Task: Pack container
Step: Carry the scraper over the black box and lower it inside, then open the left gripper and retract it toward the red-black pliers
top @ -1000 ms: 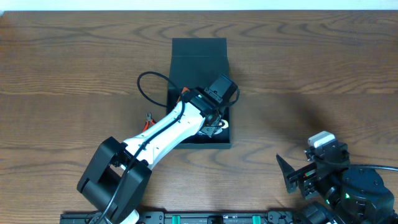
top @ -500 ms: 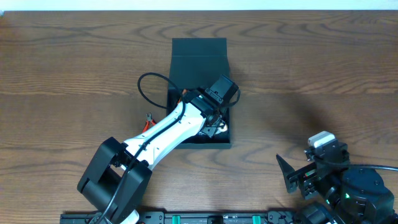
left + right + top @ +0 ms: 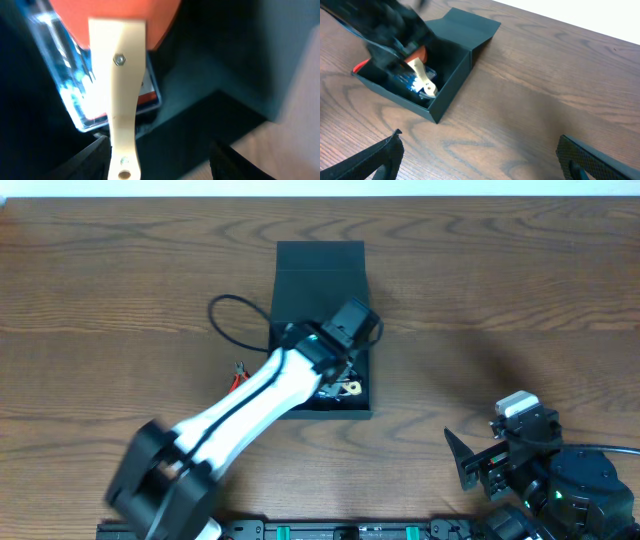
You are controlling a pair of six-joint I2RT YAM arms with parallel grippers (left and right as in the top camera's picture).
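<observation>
The black container [image 3: 355,408] stands mid-table with its flap lid [image 3: 320,260] folded open at the back. My left gripper [image 3: 338,372] is rising above it. In the left wrist view its jaws stand open [image 3: 160,156] above a cream-handled tool [image 3: 122,100] with an orange head. The tool lies in the box on a clear packet [image 3: 75,95], its handle close to the left finger [image 3: 92,157]. The right wrist view shows the container [image 3: 451,86] and the cream handle [image 3: 422,77]. My right gripper [image 3: 485,165] hovers open over bare wood at the front right [image 3: 470,465].
A red-handled tool [image 3: 237,376] lies on the table against the container's left side. The left arm's black cable [image 3: 225,315] loops out beside the box. Wooden tabletop [image 3: 500,300] stretches to the right.
My left jaws have opened and let go of the cream-handled tool inside the container. The left arm has shifted and is blurred with motion. The right arm has not moved.
</observation>
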